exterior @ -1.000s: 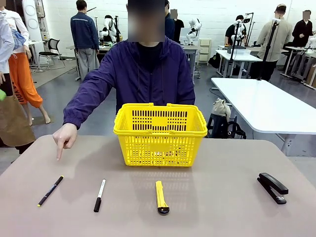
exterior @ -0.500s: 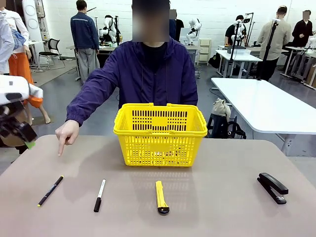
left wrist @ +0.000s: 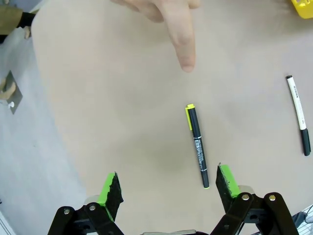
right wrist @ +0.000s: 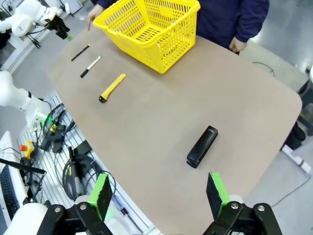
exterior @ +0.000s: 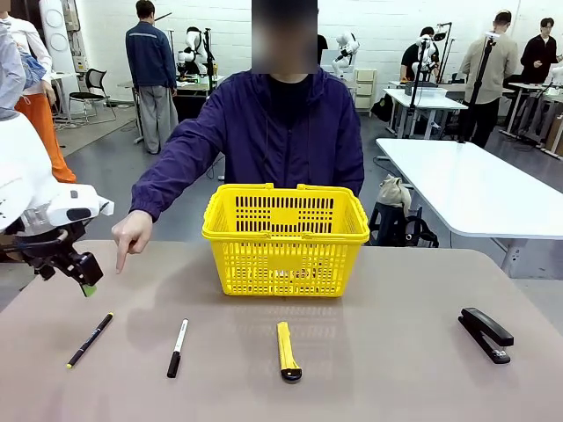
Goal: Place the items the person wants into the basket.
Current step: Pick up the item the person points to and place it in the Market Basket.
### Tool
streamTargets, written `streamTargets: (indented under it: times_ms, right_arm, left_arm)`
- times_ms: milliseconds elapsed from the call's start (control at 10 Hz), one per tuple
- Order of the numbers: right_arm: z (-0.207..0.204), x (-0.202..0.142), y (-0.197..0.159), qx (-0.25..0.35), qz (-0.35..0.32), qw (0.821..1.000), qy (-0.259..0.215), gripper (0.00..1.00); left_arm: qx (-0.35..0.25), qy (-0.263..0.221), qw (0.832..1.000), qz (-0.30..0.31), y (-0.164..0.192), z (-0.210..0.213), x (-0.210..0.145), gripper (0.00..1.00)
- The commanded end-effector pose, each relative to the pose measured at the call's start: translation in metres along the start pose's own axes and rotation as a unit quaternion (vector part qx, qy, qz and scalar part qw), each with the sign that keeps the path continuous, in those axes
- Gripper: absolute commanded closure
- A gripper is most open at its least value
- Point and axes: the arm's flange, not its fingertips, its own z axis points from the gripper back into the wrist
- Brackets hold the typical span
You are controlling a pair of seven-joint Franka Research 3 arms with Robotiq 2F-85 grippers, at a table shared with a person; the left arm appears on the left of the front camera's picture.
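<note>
The person's hand (exterior: 132, 236) points a finger (left wrist: 183, 44) down at the table's left, toward the thin black pen with yellow ends (exterior: 90, 339) (left wrist: 197, 146). My left gripper (exterior: 79, 280) (left wrist: 168, 183) hovers open above the table's left edge, left of the hand, with the pen just ahead of its right finger in the wrist view. The yellow utility knife (exterior: 288, 350) lies in front of the yellow basket (exterior: 286, 237). My right gripper (right wrist: 159, 193) is open, high over the table's right side, holding nothing.
A white marker with a black cap (exterior: 178, 348) lies between the pen and the knife. A black stapler (exterior: 485, 333) (right wrist: 202, 146) sits at the right. The table's left edge (left wrist: 58, 122) runs close beside the left gripper.
My left arm has come in from the left and dropped toward the table near the pointing hand. The hand has shifted slightly to the right and still points down.
</note>
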Motion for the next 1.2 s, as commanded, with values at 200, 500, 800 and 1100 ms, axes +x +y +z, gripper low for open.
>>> streamTargets:
  times_ms: [200, 500, 800, 1100]
  right_arm:
    - [0.000, 0.000, -0.002, 0.008, 0.007, 1.000, -0.011, 0.00]
    - [0.000, 0.000, -0.002, 0.008, 0.007, 1.000, -0.011, 0.00]
    - [0.000, 0.000, -0.002, 0.008, 0.007, 1.000, -0.011, 0.00]
    - [0.000, 0.000, -0.002, 0.008, 0.007, 1.000, -0.011, 0.00]
  left_arm:
    - [-0.011, 0.003, 1.000, 0.006, -0.001, -0.002, 0.004, 0.00]
    - [-0.011, 0.003, 1.000, 0.006, -0.001, -0.002, 0.004, 0.00]
    - [-0.011, 0.003, 1.000, 0.006, -0.001, -0.002, 0.004, 0.00]
    - [-0.027, 0.010, 0.999, -0.020, -0.006, -0.018, 0.005, 0.00]
